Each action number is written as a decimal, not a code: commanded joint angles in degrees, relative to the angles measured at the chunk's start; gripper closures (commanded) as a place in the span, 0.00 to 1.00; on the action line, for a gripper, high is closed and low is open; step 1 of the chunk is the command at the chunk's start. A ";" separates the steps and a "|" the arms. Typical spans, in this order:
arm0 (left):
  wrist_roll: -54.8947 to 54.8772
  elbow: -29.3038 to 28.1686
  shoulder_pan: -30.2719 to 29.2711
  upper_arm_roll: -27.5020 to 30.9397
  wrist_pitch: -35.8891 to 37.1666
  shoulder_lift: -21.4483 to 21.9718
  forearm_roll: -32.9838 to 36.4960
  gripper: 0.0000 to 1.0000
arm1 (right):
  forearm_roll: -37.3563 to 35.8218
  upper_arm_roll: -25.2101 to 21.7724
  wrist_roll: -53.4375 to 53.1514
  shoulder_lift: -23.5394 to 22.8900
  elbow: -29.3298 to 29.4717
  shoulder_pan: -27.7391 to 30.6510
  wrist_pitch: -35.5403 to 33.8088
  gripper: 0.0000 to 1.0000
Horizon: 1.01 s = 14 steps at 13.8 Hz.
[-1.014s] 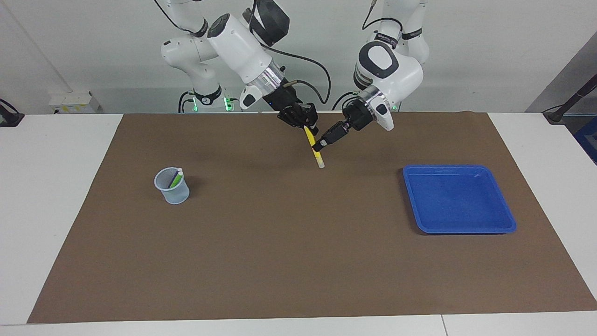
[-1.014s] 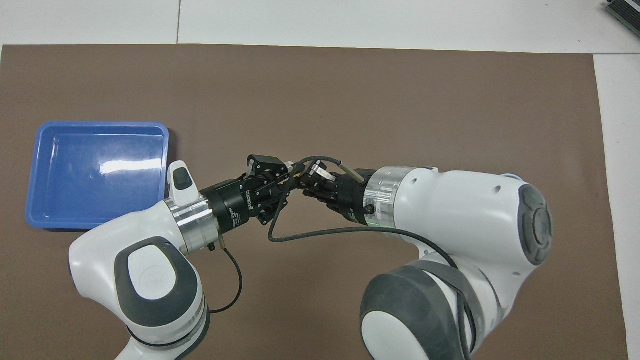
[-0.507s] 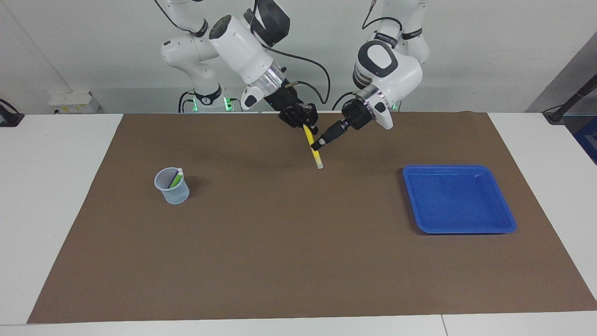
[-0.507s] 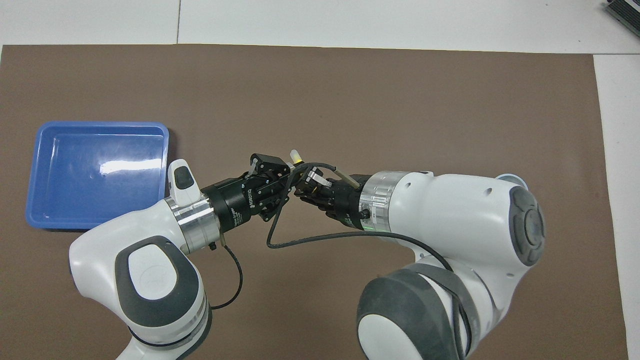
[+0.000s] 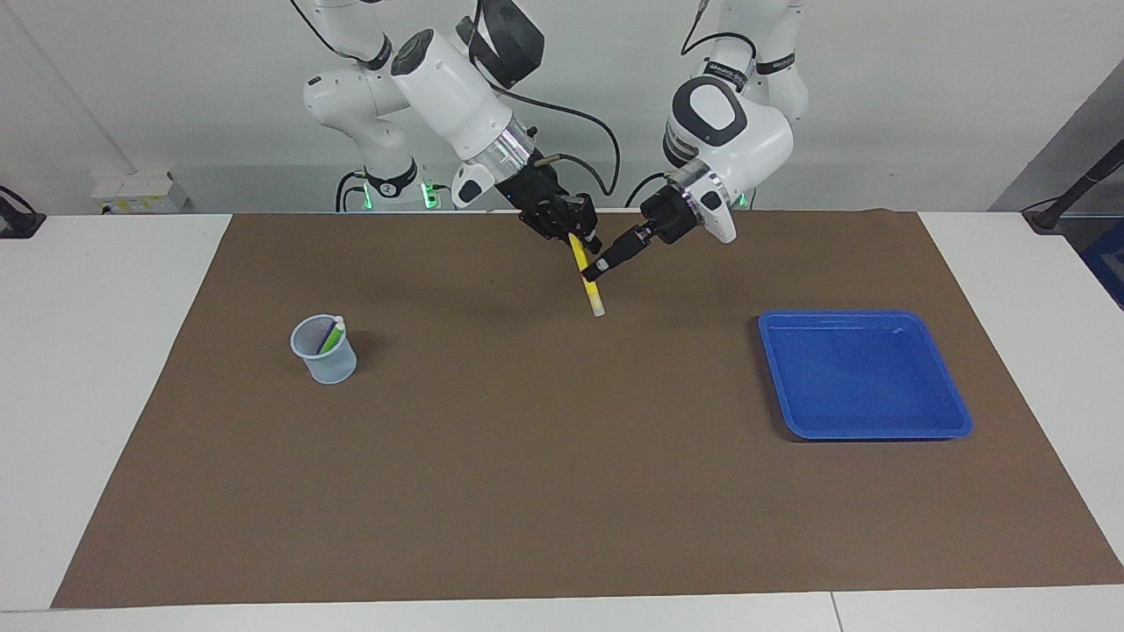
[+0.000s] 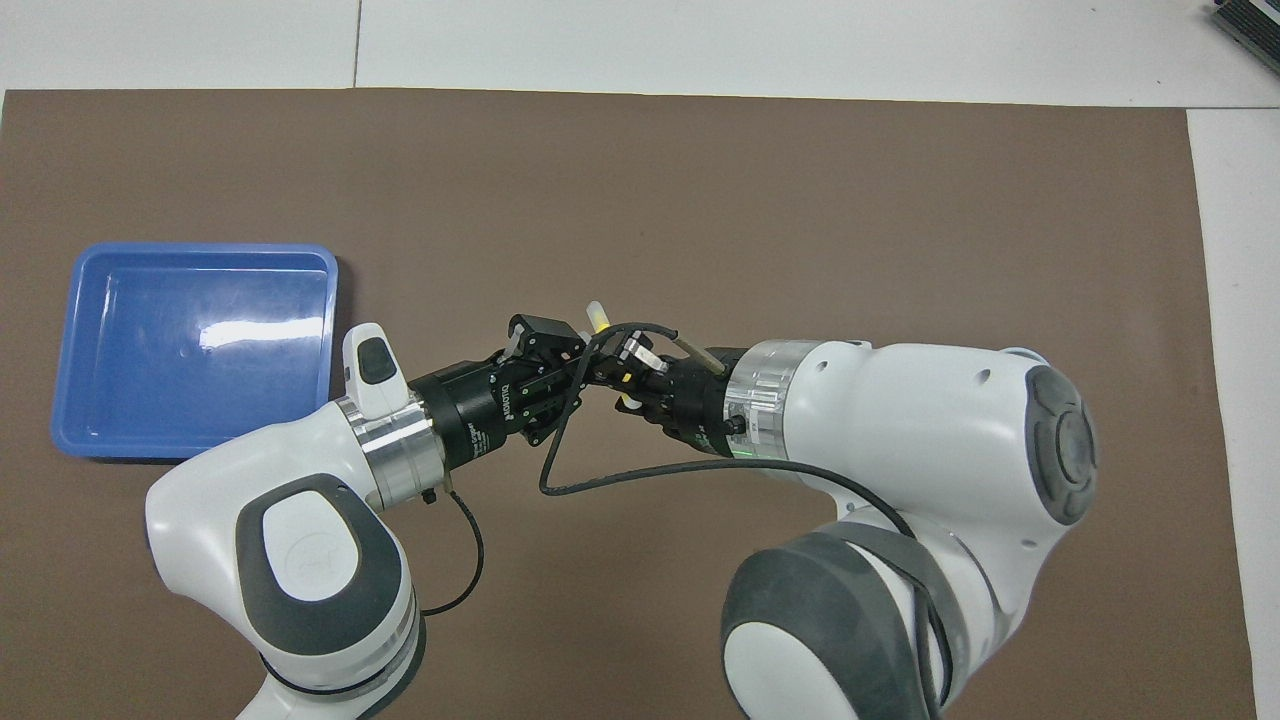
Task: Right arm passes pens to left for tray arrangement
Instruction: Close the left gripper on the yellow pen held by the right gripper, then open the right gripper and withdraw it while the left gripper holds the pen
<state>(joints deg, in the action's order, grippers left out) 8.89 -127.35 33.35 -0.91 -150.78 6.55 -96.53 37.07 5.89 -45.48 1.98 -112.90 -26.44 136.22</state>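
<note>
Yellow pen [image 5: 585, 274] hanging near-vertical, white end down, left claw [image 5: 598, 271] clamped mid-shaft, right claw [image 5: 575, 235] at top, grip unclear.

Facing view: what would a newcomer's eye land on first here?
First, the two grippers meeting in mid-air over the bare mat near the robots: the left gripper is shut on the yellow pen, with the right gripper at the pen's upper end. Next, the bright blue tray, empty at the left arm's end, and the small cup with pens in it at the right arm's end.
</note>
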 commanded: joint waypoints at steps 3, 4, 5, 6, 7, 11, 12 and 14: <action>-1.86 -0.97 -0.21 0.74 2.59 0.39 3.96 1.00 | -0.06 -0.18 1.18 1.01 0.22 0.95 -3.05 0.00; -1.86 -0.97 -0.83 0.82 3.99 0.39 5.20 1.00 | -1.11 -0.26 2.66 1.10 0.48 1.56 -4.81 0.00; -1.86 -1.05 -1.70 0.82 5.05 0.48 7.38 1.00 | -3.12 -0.27 4.85 1.27 0.57 2.61 -7.00 0.00; -1.78 -1.05 -2.41 0.82 6.28 0.48 9.67 1.00 | -5.75 -0.35 7.92 1.45 0.66 3.84 -9.89 0.00; -1.77 -1.14 -2.94 0.82 7.34 0.48 11.78 1.00 | -8.30 -0.35 11.87 1.71 0.66 5.07 -12.88 0.00; -1.77 -1.14 -6.00 0.82 12.07 0.48 23.28 1.00 | -17.09 -0.35 26.73 2.77 0.40 10.87 -22.74 0.00; -1.77 -1.06 -7.50 0.82 14.53 0.48 27.92 1.00 | -20.08 -0.35 29.28 3.12 0.22 12.10 -24.32 0.00; -1.86 -0.62 -10.40 0.82 18.75 0.48 35.14 1.00 | -27.10 -0.27 35.78 3.30 -0.30 14.39 -26.78 0.00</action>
<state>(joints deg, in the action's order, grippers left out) 7.74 -127.89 26.11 0.05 -136.52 6.55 -67.43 15.38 5.04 -15.68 4.12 -112.19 -14.30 111.68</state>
